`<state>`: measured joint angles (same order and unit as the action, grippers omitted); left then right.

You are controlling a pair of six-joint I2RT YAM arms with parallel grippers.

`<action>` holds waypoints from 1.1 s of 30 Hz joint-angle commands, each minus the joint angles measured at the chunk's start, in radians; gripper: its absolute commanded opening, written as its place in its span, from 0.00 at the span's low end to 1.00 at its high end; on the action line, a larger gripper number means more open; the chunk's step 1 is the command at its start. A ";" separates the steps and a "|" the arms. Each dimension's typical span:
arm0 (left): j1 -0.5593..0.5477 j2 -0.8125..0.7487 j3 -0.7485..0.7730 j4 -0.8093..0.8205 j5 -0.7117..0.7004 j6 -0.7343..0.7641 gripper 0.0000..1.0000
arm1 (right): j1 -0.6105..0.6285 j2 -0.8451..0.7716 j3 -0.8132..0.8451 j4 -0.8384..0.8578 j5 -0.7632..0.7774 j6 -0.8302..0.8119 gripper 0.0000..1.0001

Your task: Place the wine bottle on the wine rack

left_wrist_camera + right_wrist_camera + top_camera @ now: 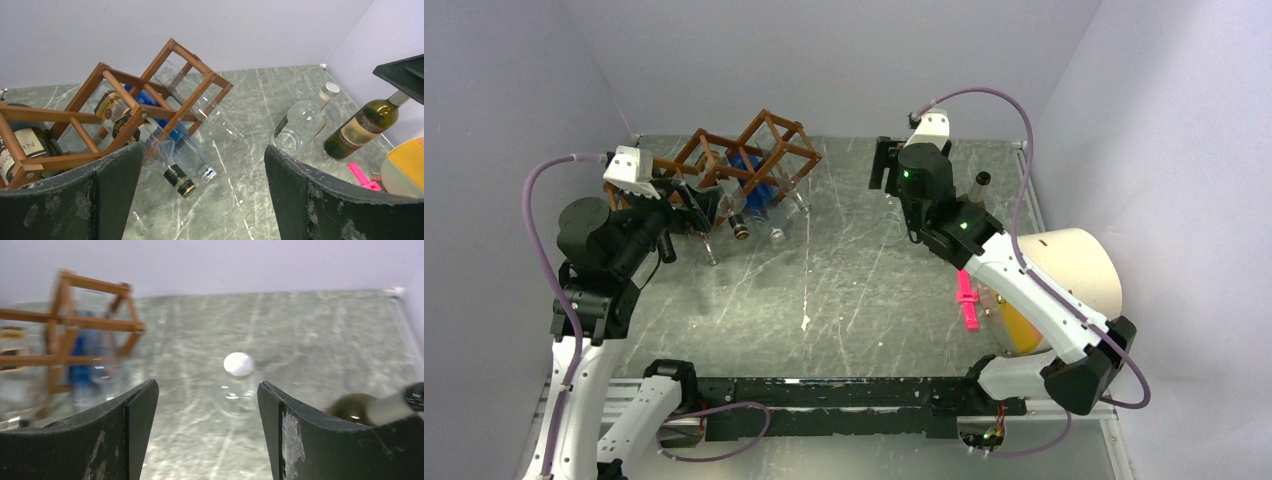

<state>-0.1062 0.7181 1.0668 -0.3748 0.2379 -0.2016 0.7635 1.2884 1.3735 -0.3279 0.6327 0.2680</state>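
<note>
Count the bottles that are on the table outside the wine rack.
2. A clear silver-capped bottle stands right of the wine rack; a green wine bottle is just right of it. Others may be hidden behind the arms.

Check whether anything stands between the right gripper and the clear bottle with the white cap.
Nothing visible does. The open right gripper faces the clear bottle, which stands ahead of its gap with only table between. The green bottle stands off to the right.
</note>
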 commanded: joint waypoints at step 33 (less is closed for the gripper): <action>0.010 0.019 -0.141 0.460 0.095 -0.083 0.95 | -0.539 0.051 -0.113 -0.015 -0.119 -0.202 0.52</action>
<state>-0.1062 0.7547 0.9272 0.0761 0.3012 -0.2882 0.2295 1.3560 1.2987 -0.4046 0.5022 0.1089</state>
